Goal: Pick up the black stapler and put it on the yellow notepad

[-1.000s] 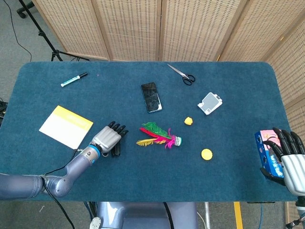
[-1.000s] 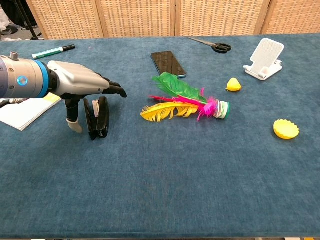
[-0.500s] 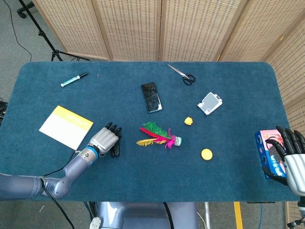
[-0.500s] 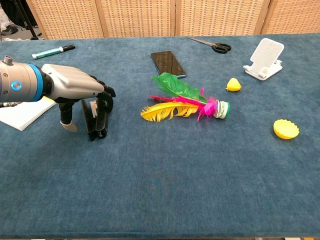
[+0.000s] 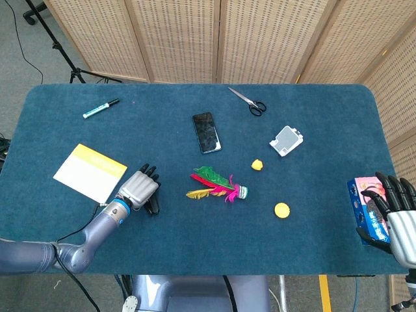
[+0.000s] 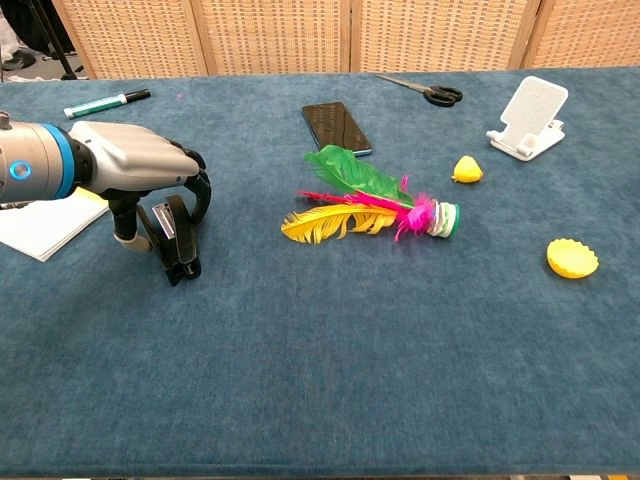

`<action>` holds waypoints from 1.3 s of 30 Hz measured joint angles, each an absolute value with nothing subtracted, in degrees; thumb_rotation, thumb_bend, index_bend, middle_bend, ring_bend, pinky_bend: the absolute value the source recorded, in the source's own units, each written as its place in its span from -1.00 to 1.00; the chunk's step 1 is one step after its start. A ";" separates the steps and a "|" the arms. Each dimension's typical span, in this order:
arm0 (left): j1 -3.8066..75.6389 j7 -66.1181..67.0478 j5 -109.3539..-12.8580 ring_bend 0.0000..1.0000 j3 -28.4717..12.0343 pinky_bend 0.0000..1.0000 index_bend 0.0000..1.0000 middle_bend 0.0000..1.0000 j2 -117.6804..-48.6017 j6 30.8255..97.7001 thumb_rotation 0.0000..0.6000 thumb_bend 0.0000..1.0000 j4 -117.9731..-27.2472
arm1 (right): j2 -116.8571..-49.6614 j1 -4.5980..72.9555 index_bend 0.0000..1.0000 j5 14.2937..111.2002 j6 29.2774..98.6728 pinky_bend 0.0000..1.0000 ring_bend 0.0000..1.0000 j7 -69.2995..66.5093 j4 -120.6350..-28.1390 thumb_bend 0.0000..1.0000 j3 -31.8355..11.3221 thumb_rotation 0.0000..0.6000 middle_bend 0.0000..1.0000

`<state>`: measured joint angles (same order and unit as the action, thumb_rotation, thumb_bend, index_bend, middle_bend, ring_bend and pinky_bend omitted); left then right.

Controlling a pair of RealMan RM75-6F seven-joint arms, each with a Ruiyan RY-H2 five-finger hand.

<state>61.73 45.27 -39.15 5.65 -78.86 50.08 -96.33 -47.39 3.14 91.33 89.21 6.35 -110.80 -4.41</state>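
Observation:
The black stapler [image 6: 172,240] lies tilted on the blue cloth, just right of the yellow notepad [image 5: 90,172] [image 6: 45,225]. My left hand [image 5: 140,190] [image 6: 135,175] is over it, with its fingers curled around the stapler's right side and the thumb down on its left side. The stapler's near end still touches the cloth. In the head view only a dark edge of the stapler [image 5: 153,205] shows beside the hand. My right hand [image 5: 395,213] is at the table's right edge with its fingers spread and nothing in them.
A feather shuttlecock [image 5: 218,184] lies right of the stapler. Further off are a phone [image 5: 206,132], scissors [image 5: 247,101], a white stand [image 5: 286,140], a marker [image 5: 101,108], a yellow cap [image 5: 281,210] and a blue box [image 5: 361,207] beside my right hand.
My left hand's fingers have curled in around the stapler and drawn it slightly left, tilting it. The right hand has barely moved.

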 measured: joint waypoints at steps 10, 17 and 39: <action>60.45 44.02 -42.40 -0.78 6.08 -0.75 0.06 -0.39 -78.63 50.93 1.00 -0.42 -96.91 | -47.40 3.04 -0.49 91.51 89.44 -0.96 -1.00 6.44 -110.91 -0.58 -4.42 1.00 -0.89; 59.58 43.48 -43.61 -0.78 5.69 -0.75 0.07 -0.39 -77.65 52.91 1.00 -0.40 -97.27 | -47.35 3.02 -0.49 91.54 89.53 -0.96 -1.00 6.33 -110.87 -0.58 -4.46 1.00 -0.89; 47.70 34.10 -57.59 -0.78 7.76 -0.75 0.07 -0.39 -68.53 65.32 1.00 -0.40 -95.33 | -47.84 2.90 -0.49 93.60 89.59 -0.96 -1.00 8.36 -111.54 -0.58 -3.77 1.00 -0.89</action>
